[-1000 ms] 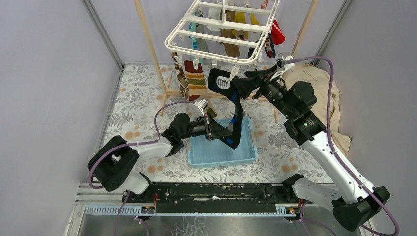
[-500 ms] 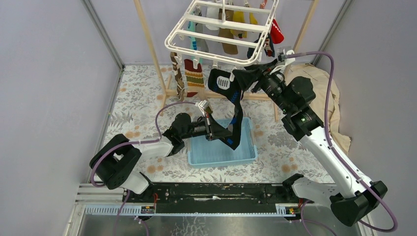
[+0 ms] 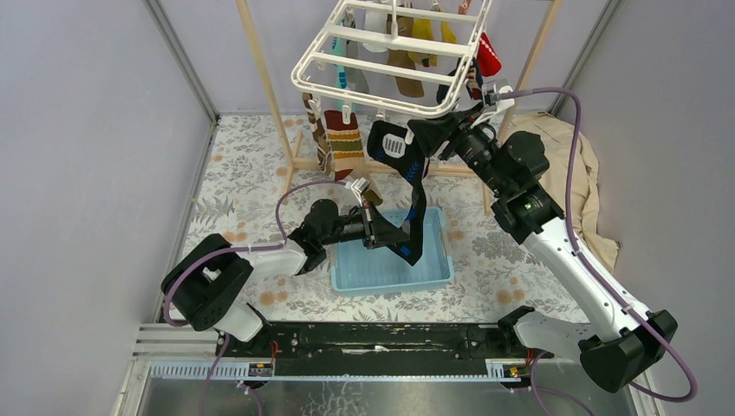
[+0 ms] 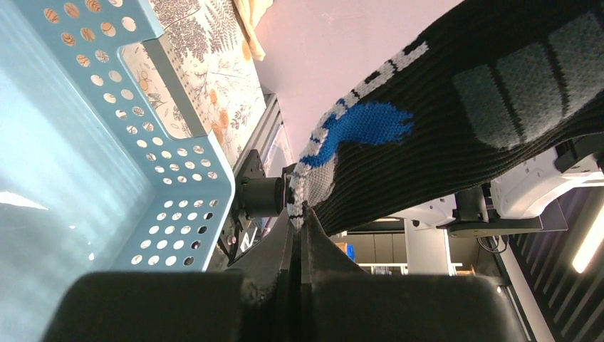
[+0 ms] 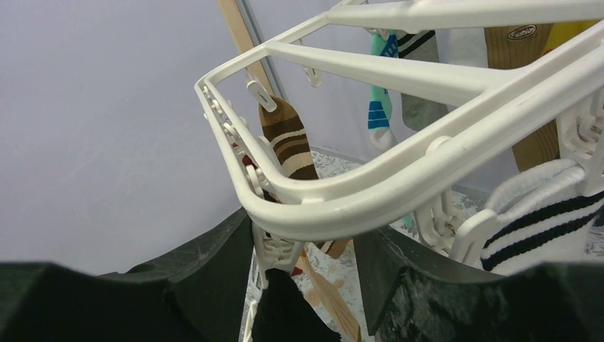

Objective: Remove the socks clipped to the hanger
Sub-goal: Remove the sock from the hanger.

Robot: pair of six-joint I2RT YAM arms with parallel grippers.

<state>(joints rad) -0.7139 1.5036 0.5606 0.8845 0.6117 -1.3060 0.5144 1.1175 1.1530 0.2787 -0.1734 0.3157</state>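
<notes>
- Left tool (image 4: pixel 300 226): fingers pressed together, clamped on the grey-and-white edge of the black sock (image 4: pixel 456 121). In the left wrist view most of the sock runs out of frame at upper right.
- Worktop (image 3: pixel 243 195), floral-patterned: the left arm lies low across it, and the tool's tips sit well above the middle of the basket.
- Blue perforated basket (image 3: pixel 381 270): on the worktop between the two arms. The black sock's lower end hangs over it; I cannot tell whether it touches the rim. The left wrist view shows only one corner and a handle cut-out.
- Brown-striped sock (image 3: pixel 344 143): hangs from the near left edge of the hanger. Its clip is hard to make out from above.
- Black sock, top view: stretched from the hanger's near rim down to the left tool. Its upper end passes under the rim, and the right wrist view shows only a dark scrap below a clip (image 5: pixel 273 248). Whether the clip bites it is unclear.
- Hanger (image 3: pixel 322 59): white frame hanging above the worktop's far side, tilted. Its hook and far edge are cut off at the top of the frame.
- The other socks (image 3: pixel 422 33) hang under the crossbars, partly hidden by them.
- Right tool (image 5: pixel 303 260): jaws apart, one finger on each side of the clip beneath the near rim. No contact with the clip is discernible. Its fingers block the lower part of the right wrist view.
- Beige cloth (image 3: pixel 568 143): heaped at far right, partly behind the right arm.
</notes>
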